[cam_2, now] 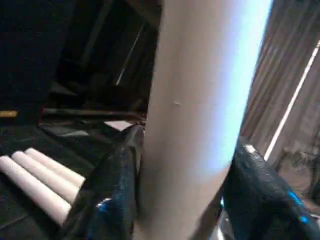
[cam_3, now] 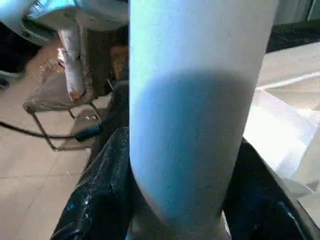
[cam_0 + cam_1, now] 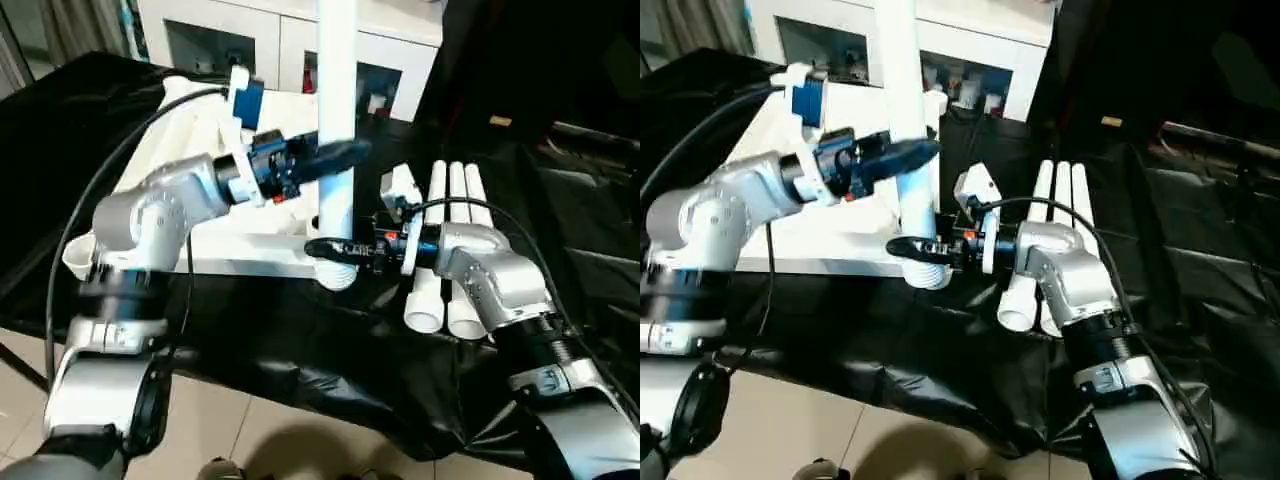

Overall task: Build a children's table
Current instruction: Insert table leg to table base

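Observation:
The children's table top (image 3: 225, 252) lies upside down on the black-draped work table. One white leg (image 3: 337, 90) is held upright above the top's near right corner socket (image 3: 338, 276). My left gripper (image 3: 343, 154) is shut on this leg about halfway up, and its fingers (image 1: 114, 192) flank the tube (image 1: 200, 110). My right gripper (image 3: 326, 247) is shut on the same leg just above its threaded end, its fingers (image 2: 100, 200) on either side of the tube (image 2: 195, 125). Three more white legs (image 3: 452, 250) lie side by side to the right of the top.
The work table's front edge runs just below my forearms, with tiled floor (image 3: 250, 430) beyond it. A white cabinet (image 3: 250, 40) stands behind the table. Black cloth (image 3: 580, 220) covers the right side. Another corner socket (image 3: 78, 258) is at the near left.

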You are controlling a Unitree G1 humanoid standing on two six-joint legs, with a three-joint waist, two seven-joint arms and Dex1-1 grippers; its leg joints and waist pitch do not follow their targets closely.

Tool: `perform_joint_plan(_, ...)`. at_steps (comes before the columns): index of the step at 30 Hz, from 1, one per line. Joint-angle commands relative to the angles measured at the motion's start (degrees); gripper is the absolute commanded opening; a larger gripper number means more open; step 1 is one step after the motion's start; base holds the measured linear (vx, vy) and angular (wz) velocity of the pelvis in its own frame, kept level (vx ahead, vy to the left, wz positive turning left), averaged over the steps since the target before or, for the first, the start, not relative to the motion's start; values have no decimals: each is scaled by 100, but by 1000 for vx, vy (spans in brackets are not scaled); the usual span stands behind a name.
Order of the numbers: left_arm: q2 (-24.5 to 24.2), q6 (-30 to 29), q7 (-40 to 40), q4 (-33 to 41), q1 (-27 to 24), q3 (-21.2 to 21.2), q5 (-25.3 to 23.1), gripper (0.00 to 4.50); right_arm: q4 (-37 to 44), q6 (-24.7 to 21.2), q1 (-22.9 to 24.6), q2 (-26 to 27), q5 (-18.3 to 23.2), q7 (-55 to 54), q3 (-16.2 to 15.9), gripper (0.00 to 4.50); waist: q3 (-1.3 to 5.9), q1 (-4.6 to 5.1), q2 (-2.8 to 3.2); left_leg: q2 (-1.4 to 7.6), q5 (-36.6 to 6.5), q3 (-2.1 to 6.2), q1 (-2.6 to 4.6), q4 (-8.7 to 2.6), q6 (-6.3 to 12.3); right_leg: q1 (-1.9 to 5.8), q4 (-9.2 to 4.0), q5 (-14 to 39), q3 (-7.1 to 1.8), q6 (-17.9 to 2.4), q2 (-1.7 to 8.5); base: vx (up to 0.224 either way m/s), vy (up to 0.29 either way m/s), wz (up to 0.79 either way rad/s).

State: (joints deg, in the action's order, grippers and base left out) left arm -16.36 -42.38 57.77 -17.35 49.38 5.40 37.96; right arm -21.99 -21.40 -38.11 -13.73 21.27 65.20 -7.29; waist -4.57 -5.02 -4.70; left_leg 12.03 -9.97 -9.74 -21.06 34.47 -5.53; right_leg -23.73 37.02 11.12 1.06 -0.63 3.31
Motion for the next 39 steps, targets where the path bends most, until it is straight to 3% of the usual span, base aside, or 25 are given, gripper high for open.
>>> perform_joint_plan(1, 37, -105, 32, -40, 167, 13, 168, 210, 225, -96, 59, -100, 16, -14, 27, 189, 512, 5, 184, 30, -798, -26, 78, -355, -30, 386, -378, -2, -143, -1467, 280, 0, 0, 0)
perform_joint_plan(11, 126, 7, -128, -125, 236, 90, 66, 196, 302, -50, 92, -53, -97, -223, 1, 189, 503, 1, 155, 38, -852, -27, 74, -361, -63, 386, -387, 147, -143, -1455, 298, 0, 0, 0)
perform_joint_plan(13, 137, 125, -220, -76, 227, 41, -42, 196, 198, 52, 50, 33, -178, -497, 68, 245, 503, 6, 150, 38, -801, -27, 70, -360, -69, 381, -391, 147, -147, -1429, 303, 0, 0, 0)
perform_joint_plan(14, 146, 288, -419, -63, 239, -20, -236, 196, 161, 90, 34, 64, -215, -577, 64, 245, 501, 12, 130, 37, -803, -29, 63, -361, -67, 386, -396, 172, -147, -1414, 301, 0, 0, 0)
perform_joint_plan(16, 195, 584, -953, -60, 290, -91, -624, 196, 136, 173, 37, 122, -330, -773, 14, 262, 501, 13, 144, 51, -819, -22, 65, -363, -95, 383, -399, 203, -149, -1331, 299, 0, 0, 0)
perform_joint_plan(17, 195, 660, -1171, -21, 297, -156, -804, 192, 77, 310, 26, 195, -499, -1090, 3, 281, 499, 12, 96, 48, -745, -21, 62, -361, -123, 381, -395, 275, -151, -1260, 309, 0, 0, 0)
perform_joint_plan(21, 275, 771, -1930, 216, 254, -287, -1289, 185, -210, 414, -73, 528, -814, -2155, 90, 305, 500, 24, 104, 42, -724, -30, 65, -364, -172, 365, -405, 424, -162, -1145, 311, 0, 0, 0)
perform_joint_plan(26, 585, 747, -2526, 598, 112, -151, -1289, 185, -665, 530, -223, 1015, -984, -3150, 174, 305, 515, 27, 119, 39, -591, -32, 51, -361, -189, 365, -359, 25, -157, -1244, 299, 0, 0, 0)
perform_joint_plan(31, 656, 806, -2658, 693, 52, -188, -1341, 184, -971, 596, -375, 1282, -1058, -3632, 318, 305, 500, 41, 137, 21, -760, -37, 57, -372, -217, 351, -384, 143, -163, -1143, 284, 0, 0, 0)
perform_joint_plan(34, 682, 861, -2719, 744, -2, -267, -1445, 184, -1151, 594, -516, 1470, -882, -3916, 549, 272, 504, 52, 161, 27, -822, -33, 70, -376, -245, 340, -380, 171, -164, -1105, 281, 0, 0, 0)
perform_joint_plan(39, 655, 863, -2749, 701, 14, -250, -1471, 184, -1148, 605, -526, 1417, -871, -3857, 509, 252, 502, 45, 166, 26, -823, -31, 73, -380, -248, 343, -375, 76, -159, -1084, 274, 0, 0, 0)
